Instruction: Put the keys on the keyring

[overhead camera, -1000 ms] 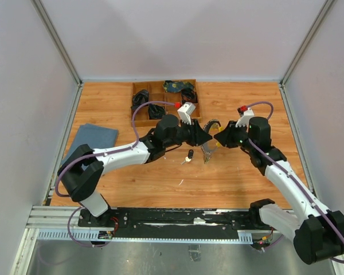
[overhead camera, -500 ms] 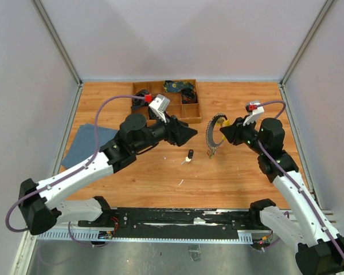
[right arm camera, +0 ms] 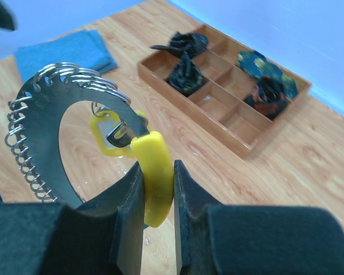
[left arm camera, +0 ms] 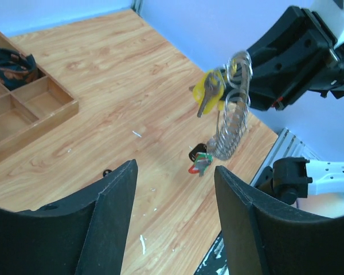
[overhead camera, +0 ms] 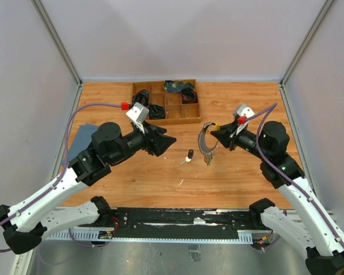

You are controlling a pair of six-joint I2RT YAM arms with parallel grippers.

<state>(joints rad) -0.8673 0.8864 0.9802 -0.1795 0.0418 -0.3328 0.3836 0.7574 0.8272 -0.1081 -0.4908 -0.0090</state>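
Top external: left fingers, released and empty, now drawn back centre-left from the keyring right of centre; loose key on bench between, likely next. Left wrist: keys bunched on ring, upper right. Right wrist: right fingers clench its yellow piece.

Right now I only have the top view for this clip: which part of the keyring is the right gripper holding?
Observer: The right wrist view shows the right gripper shut on the yellow piece of the keyring, not on the metal.
Operator: Is the left gripper carrying anything?
Observer: No. Its own wrist view shows the left gripper open and empty.
Operator: The loose key looks like one dark speck to me.
Observer: In the left wrist view the black, red and green keys hang from the held keyring; the dark speck is the one loose key, lying on the table.
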